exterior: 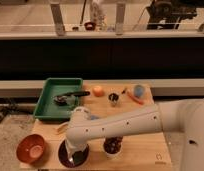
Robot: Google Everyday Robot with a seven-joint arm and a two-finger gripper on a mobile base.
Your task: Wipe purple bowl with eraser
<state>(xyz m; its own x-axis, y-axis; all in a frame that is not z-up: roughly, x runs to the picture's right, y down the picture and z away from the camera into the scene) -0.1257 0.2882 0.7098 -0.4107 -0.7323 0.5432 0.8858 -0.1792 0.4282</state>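
The purple bowl (83, 154) sits at the table's front edge, between the orange-brown bowl and the small white bowl of grapes. My white arm (125, 126) reaches in from the right and bends down at its left end. My gripper (70, 150) hangs straight down into the purple bowl and covers much of the bowl's inside. The eraser is hidden; I cannot make it out under the gripper.
An orange-brown bowl (31, 148) is at the front left. A white bowl of dark grapes (113, 146) stands just right of the purple bowl. A green tray (47, 102) holds a black utensil (71, 96). An orange (98, 90), small cup (113, 97) and blue cup (139, 90) stand behind.
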